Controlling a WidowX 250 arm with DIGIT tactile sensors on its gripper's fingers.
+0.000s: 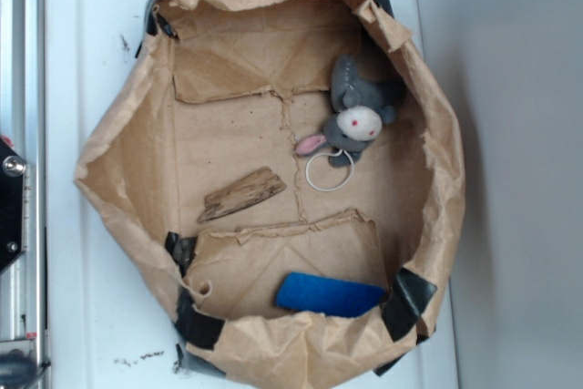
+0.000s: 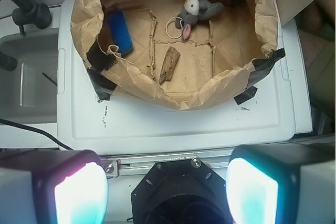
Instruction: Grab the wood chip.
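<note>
Wood chip (image 1: pixel 242 194): rough brown jagged sliver, flat on crinkled paper.

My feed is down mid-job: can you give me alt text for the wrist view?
The open gripper, its two lit pads at the bottom edge, sits well back from a brown paper bin on a white table. On the bin floor lie the wood chip, a blue sponge at the left, and a grey plush toy with a white ring.

Soft, even daylight, both views slightly blurry; the pincer's pads (image 2: pixel 81 195) glow overexposed, out of focus.
</note>
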